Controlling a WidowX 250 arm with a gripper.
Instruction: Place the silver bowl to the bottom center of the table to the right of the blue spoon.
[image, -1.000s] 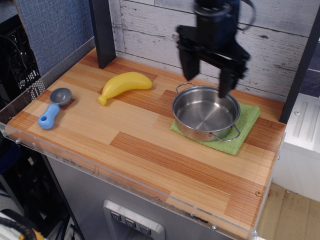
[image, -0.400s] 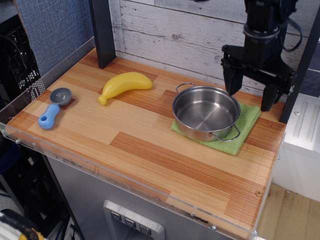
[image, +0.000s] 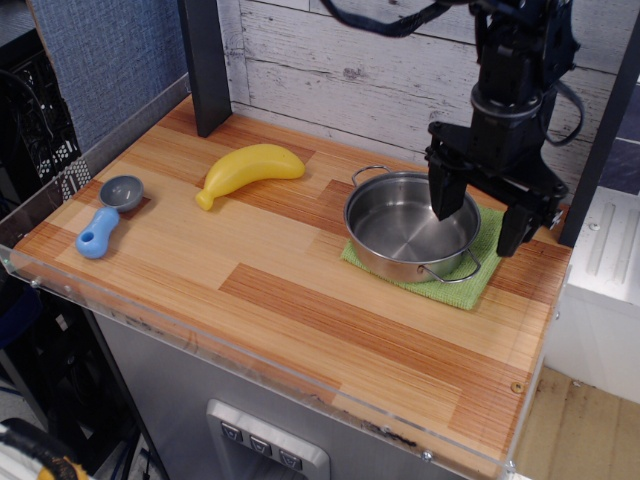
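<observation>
The silver bowl (image: 405, 226) stands upright on a green cloth (image: 486, 262) at the right back of the table (image: 300, 300). It has two wire loop handles and is empty. The blue spoon (image: 108, 214) lies at the left edge of the table, grey scoop end pointing back. My black gripper (image: 478, 226) is open. It hangs over the bowl's right rim, one finger (image: 443, 198) inside the bowl and the other (image: 513, 230) outside over the cloth. I cannot tell whether it touches the rim.
A yellow banana (image: 247, 169) lies between spoon and bowl toward the back. A dark post (image: 205, 62) stands at the back left. A clear acrylic rim (image: 200, 338) runs along the front edge. A white wooden wall is behind.
The gripper swung from above the bowl's back rim out to the right, then came back left and down, so it now straddles the bowl's right rim. The bowl has not moved.
</observation>
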